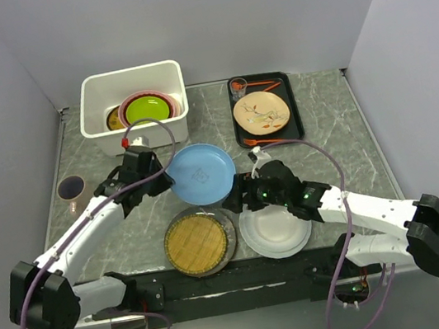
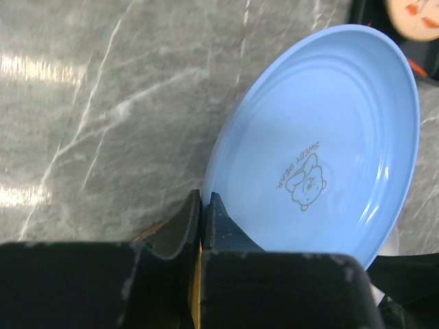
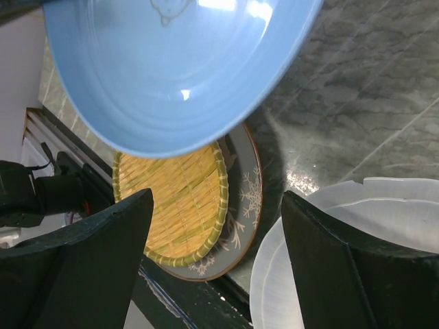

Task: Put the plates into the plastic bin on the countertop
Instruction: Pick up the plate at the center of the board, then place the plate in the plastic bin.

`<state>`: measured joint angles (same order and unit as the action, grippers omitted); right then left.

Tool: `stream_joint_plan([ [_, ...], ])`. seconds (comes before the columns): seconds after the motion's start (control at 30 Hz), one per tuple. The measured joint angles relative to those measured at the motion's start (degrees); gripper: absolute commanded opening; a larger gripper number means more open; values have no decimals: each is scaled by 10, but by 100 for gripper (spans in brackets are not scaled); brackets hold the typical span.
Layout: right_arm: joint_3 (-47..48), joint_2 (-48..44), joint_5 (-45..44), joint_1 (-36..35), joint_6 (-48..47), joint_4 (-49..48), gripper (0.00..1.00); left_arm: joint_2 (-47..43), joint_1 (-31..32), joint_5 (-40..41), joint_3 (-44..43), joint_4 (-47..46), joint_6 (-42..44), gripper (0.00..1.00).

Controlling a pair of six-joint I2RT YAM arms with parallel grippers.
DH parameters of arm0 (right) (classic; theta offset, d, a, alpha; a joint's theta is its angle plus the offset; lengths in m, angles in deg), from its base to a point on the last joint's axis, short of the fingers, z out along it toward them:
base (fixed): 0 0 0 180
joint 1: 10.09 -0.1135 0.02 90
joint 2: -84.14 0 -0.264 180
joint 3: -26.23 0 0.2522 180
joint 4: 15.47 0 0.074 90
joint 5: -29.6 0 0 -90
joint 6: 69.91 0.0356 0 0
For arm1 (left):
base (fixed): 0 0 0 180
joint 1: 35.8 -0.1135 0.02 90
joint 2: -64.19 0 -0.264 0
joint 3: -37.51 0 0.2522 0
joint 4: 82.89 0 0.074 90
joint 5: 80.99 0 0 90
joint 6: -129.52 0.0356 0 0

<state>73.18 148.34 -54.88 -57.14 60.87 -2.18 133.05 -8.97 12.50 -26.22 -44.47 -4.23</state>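
Observation:
My left gripper point(image 1: 164, 176) is shut on the rim of a blue plate point(image 1: 201, 174) and holds it tilted above the countertop point(image 1: 343, 153); the plate fills the right half of the left wrist view point(image 2: 322, 151) and the top of the right wrist view point(image 3: 171, 68). My right gripper point(image 1: 241, 196) is open and empty just right of the blue plate, above a white plate point(image 1: 275, 231). A woven yellow plate point(image 1: 196, 242) lies on a dark plate with white pattern point(image 3: 274, 199). The white plastic bin point(image 1: 129, 78) holds a lime green plate point(image 1: 148, 107) on a pink one.
A black tray point(image 1: 295, 111) at the back right holds a peach flower-painted plate point(image 1: 260, 110) and orange cutlery. A brown cup point(image 1: 70, 189) stands at the left edge. Grey walls enclose the countertop on three sides.

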Motion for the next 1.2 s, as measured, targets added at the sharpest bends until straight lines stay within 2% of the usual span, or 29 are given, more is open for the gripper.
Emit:
stream_joint_plan([
  [0.7, -7, 9, 17, 0, 0, -21, 82, 83, -4, 4, -152, 1, 27, 1],
  [1.2, -7, 9, 16, 0, -2, -21, 83, 144, -81, -69, -247, -5, 40, 1],
])
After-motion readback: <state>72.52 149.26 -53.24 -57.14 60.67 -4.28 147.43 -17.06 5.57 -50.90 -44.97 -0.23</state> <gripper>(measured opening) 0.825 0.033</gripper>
